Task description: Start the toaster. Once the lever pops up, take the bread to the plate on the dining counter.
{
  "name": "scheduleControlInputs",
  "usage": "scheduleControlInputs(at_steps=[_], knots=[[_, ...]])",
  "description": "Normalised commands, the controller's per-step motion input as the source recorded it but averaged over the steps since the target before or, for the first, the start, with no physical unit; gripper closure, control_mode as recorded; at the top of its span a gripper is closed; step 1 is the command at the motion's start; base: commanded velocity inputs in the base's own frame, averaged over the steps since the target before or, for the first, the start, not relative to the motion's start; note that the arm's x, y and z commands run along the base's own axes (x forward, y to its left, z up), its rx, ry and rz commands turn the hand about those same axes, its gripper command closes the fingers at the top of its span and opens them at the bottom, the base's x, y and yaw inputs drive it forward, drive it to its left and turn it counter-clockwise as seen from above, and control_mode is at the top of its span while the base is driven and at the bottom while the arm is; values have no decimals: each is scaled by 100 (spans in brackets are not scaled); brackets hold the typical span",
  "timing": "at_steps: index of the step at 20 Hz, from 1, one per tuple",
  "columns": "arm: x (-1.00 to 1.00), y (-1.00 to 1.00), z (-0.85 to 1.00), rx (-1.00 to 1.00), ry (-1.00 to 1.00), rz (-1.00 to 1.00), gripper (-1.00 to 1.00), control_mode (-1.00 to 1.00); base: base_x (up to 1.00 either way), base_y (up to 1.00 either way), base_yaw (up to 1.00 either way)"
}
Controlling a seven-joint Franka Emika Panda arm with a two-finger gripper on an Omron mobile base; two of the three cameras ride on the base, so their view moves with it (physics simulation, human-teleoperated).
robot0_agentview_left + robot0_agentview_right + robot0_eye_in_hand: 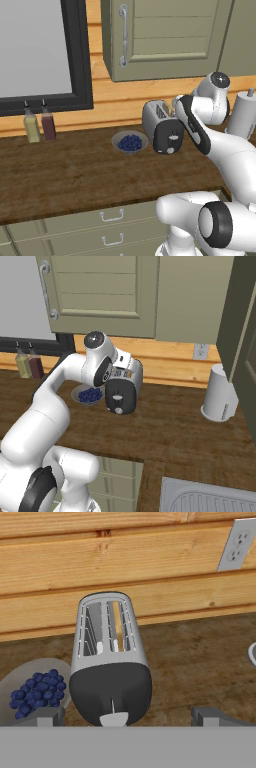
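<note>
The toaster [161,125] stands on the wood worktop [65,172], its black end face toward you and its two slots running back toward the plank wall [125,567]. The lever [114,719] sits low on that face. A tan edge of bread [118,623] shows inside the right slot. Your gripper [125,716] hangs open just above and in front of the toaster, one fingertip at each side of the end face, neither touching it. A bowl of berries [129,143] lies just beside the toaster on its left. Two bottles [39,125] stand under the window, and a pale canister [219,393] stands well apart on the right.
</note>
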Motion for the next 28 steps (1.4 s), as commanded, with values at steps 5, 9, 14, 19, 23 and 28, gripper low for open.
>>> scheduleControlInputs(at_steps=[5,9,14,19,23,28], knots=[[0,0,0,0,0,0,-100,-100,0,0,0],[0,0,0,0,0,0,-100,-100,0,0,0],[0,0,0,0,0,0,-100,-100,0,0,0],[0,0,0,0,0,0,-100,-100,0,0,0],[0,0,0,0,0,0,-100,-100,0,0,0],[0,0,0,0,0,0,-100,-100,0,0,0]])
